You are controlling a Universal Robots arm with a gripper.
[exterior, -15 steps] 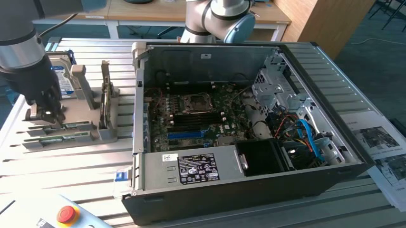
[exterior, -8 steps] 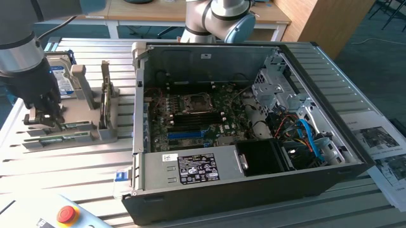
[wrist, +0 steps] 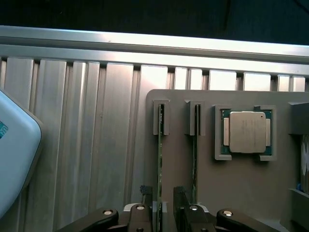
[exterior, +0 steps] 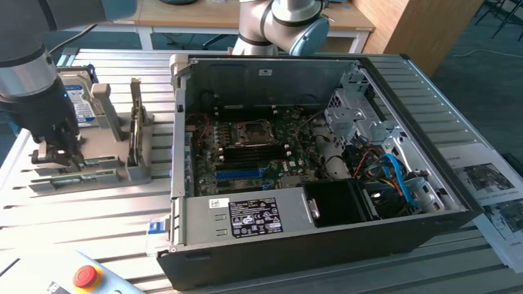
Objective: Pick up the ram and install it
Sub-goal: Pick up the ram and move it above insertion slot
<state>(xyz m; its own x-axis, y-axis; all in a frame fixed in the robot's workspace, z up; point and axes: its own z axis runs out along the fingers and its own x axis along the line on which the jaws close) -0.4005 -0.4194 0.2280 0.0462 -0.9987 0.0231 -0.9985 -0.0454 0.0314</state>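
The big black computer case (exterior: 327, 245) lies open on the metal table (exterior: 98, 208). I can see the board (exterior: 245, 147) inside it. A gray holder (wrist: 241, 193) sits on the table, to the exterior view's left of the case. My gripper (wrist: 162, 191) hangs low over that holder.

The ram (wrist: 160, 154) stands on its thin edge in a slot of the holder. A second stick (wrist: 195, 154) stands in the slot just beside it. A square silver chip (wrist: 247, 131) rests in its own pocket, past the second stick.

My fingers (wrist: 146, 205) are spread apart, one on each side of the ram. I see a gap between the stick and one finger, so I think I am not squeezing it.

I think the ram is light and stiff, but thin and easy to hurt. It looks smooth, so it could slip. I think the best place to hold it is on its two flat sides, up near the top edge. A soft, even squeeze should be enough, because a hard one could bend or crack it.
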